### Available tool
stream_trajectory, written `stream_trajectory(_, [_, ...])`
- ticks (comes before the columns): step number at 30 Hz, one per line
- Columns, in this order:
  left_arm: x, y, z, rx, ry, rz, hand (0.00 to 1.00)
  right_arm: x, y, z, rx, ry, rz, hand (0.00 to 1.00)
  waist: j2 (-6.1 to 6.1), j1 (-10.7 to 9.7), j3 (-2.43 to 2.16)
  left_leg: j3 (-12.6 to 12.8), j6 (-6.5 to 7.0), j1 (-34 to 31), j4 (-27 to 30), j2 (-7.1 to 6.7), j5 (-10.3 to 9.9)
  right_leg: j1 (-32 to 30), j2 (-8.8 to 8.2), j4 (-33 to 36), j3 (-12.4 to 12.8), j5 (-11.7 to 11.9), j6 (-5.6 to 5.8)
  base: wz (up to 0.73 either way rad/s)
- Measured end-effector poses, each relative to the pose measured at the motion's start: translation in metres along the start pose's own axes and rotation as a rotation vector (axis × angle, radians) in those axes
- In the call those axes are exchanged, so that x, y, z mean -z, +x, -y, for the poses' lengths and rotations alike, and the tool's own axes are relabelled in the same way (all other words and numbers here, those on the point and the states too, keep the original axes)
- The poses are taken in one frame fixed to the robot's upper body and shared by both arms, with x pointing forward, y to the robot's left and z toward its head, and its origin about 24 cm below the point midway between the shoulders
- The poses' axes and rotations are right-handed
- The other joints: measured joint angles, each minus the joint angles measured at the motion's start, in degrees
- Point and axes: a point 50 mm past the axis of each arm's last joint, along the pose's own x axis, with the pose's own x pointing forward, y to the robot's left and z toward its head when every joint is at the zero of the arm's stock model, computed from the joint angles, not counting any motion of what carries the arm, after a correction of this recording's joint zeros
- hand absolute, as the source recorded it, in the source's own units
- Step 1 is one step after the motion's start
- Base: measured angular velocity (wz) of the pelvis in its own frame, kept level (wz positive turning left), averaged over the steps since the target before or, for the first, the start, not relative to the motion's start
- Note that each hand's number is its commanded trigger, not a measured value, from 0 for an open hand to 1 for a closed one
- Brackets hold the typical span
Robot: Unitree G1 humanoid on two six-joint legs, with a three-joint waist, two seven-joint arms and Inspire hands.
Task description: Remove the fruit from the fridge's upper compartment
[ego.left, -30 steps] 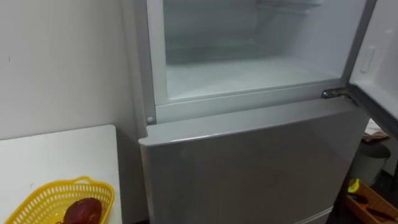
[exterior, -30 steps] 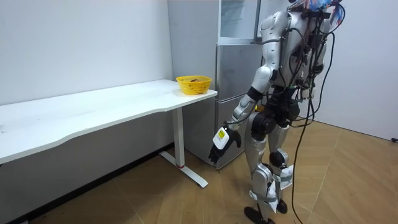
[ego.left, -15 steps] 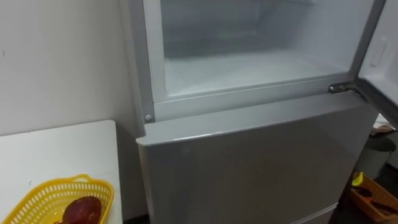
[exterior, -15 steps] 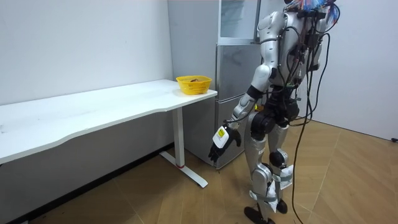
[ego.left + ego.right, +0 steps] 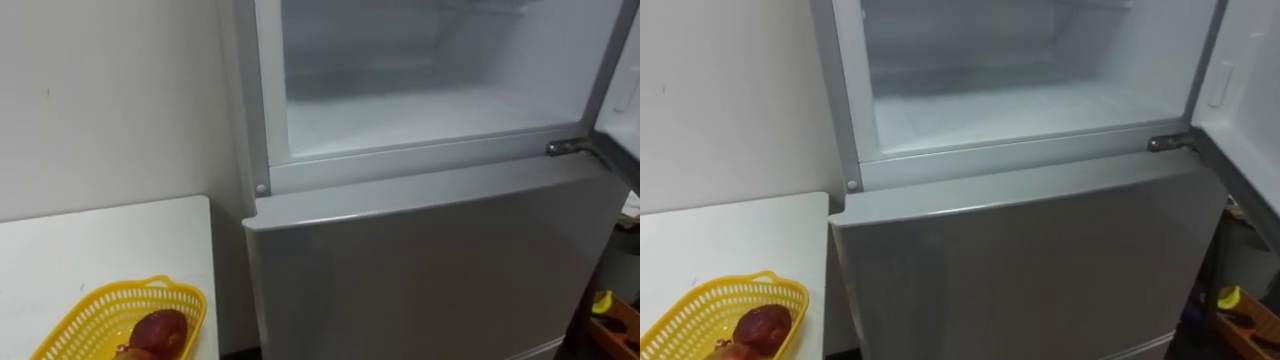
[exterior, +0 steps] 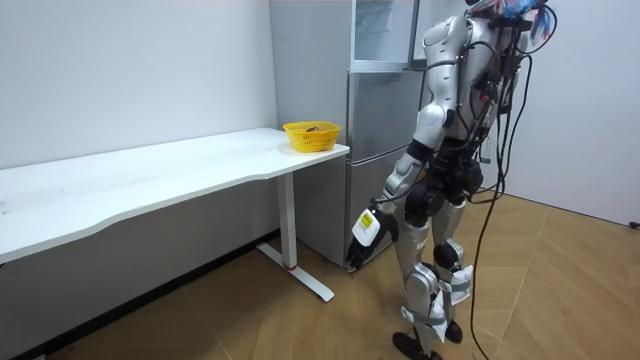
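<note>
Nearest to me, at the lower left of my eye views, a yellow plastic basket (image 5: 92,322) with an open lattice wall and a looped handle sits on the smooth white table (image 5: 100,245). In it lies the fruit (image 5: 162,330), rounded, dark red-brown with a dull skin, and a second reddish piece peeks up just beside it at the picture's bottom edge. The table's far end stands just beside the fridge. The fridge's lower door (image 5: 430,270) is shut, a flat grey panel with a soft metallic sheen. Above it the upper compartment (image 5: 430,110) stands open, its white plastic lining smooth and pale, framed by a grey rim. A small metal hinge (image 5: 565,147) at the right corner carries the upper door (image 5: 628,95), swung out to my right. In the room view I stand upright facing the fridge, and my left hand (image 6: 364,230) hangs low by my thigh, well apart from the basket; I cannot tell whether it is open or closed.
</note>
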Motion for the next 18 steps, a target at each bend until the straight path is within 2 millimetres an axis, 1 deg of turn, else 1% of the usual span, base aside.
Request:
stream_trajectory(5, [-0.002, 0.0, 0.001, 0.008, 0.009, 0.005, 0.0, 0.013, -0.003, -0.011, -0.136, 0.007, -0.04, 0.0, 0.68, 1.09, -0.26, -0.02, -0.02, -0.13, 0.26, 0.05, 0.02, -0.69, 0.05, 0.33, -0.1, 0.1, -0.18, -0.02])
stream_trajectory(7, [-0.002, 0.0, 0.002, 0.011, 0.009, 0.005, 0.0, 0.018, -0.005, -0.017, -0.186, 0.01, -0.067, 0.0, 0.68, 1.13, -0.27, 0.02, -0.06, -0.13, 0.25, 0.05, 0.04, -0.67, 0.09, 0.89, -0.14, 0.08, -0.25, 0.0])
stream_trajectory(8, [-0.002, 0.0, 0.002, 0.011, 0.01, 0.005, 0.0, 0.024, -0.006, -0.02, -0.216, 0.011, -0.093, 0.0, 0.63, 1.27, -0.25, -0.08, -0.09, -0.2, 0.23, 0.04, 0.06, -0.53, 0.1, 1.08, -0.29, 0.05, -0.3, 0.0])
stream_trajectory(12, [-0.001, 0.0, 0.002, 0.013, 0.01, -0.001, 0.0, 0.034, -0.009, -0.026, -0.277, -0.003, -0.14, 0.0, 0.38, 1.37, -0.16, 0.03, -0.16, -0.19, 0.13, 0.0, 0.1, -0.57, 0.12, 1.02, -0.42, 0.06, -0.33, 0.0])
stream_trajectory(15, [0.004, 0.0, 0.001, 0.013, 0.012, -0.018, 0.0, 0.038, -0.011, -0.029, -0.323, -0.048, -0.155, 0.0, -0.47, 1.6, -0.22, -0.01, -0.16, -0.14, 0.14, 0.05, 0.1, -0.56, 0.11, 0.96, -0.5, 0.06, -0.33, 0.0])
stream_trajectory(17, [0.007, 0.0, 0.001, 0.017, 0.02, -0.027, 0.0, 0.04, -0.011, -0.031, -0.354, -0.101, -0.174, 0.0, -1.29, 1.79, -0.32, -0.09, -0.17, -0.05, 0.18, 0.12, 0.1, -0.42, 0.1, 0.95, -0.62, 0.07, -0.35, 0.0])
stream_trajectory(18, [0.007, 0.0, 0.001, 0.019, 0.021, -0.027, 0.0, 0.041, -0.012, -0.031, -0.365, -0.113, -0.176, 0.0, -1.39, 1.89, -0.36, -0.09, -0.17, -0.01, 0.2, 0.13, 0.1, -0.38, 0.09, 0.96, -0.64, 0.07, -0.35, 0.0])
